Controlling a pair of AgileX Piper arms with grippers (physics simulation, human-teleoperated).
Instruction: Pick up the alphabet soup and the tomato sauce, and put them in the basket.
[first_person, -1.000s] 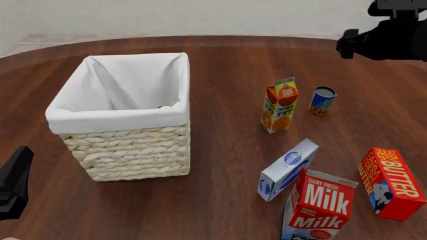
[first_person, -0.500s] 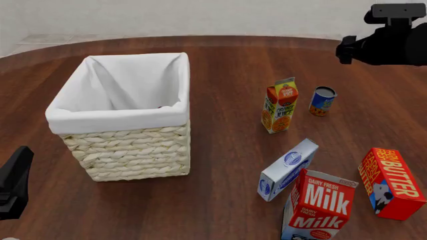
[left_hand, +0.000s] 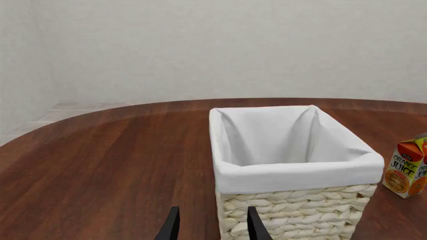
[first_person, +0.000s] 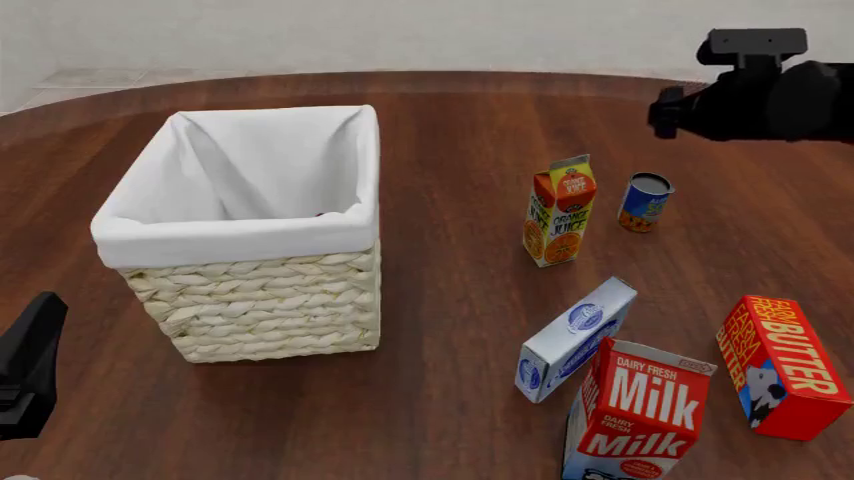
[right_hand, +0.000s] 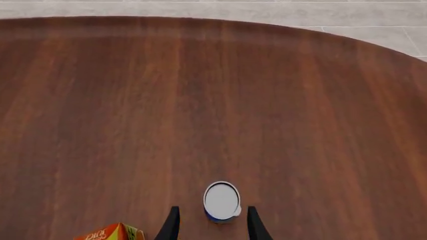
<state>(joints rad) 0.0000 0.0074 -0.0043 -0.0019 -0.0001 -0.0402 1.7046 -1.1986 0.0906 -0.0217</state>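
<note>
The alphabet soup (first_person: 646, 202) is a small blue and orange can standing upright right of the orange juice carton; from above it shows its grey lid (right_hand: 221, 200). My right gripper (right_hand: 212, 229) hangs high over it, open, with the can showing between the fingertips and well below them. The right arm (first_person: 761, 95) is at the far right. The basket (first_person: 240, 300) stands at the left with its white lining folded over the rim (left_hand: 293, 172). My left gripper (left_hand: 212, 229) is open and empty, low beside the basket's near left. The tomato sauce is out of view.
An orange juice carton (first_person: 559, 210) stands left of the can. Near the front right are a lying blue and white carton (first_person: 577, 338), a red milk carton (first_person: 638, 412) and a red butter box (first_person: 783, 365). Something small and dark (first_person: 327, 213) lies deep in the basket.
The right arm has moved left and slightly down in the front view, coming over the can. The left arm and all objects have stayed put.
</note>
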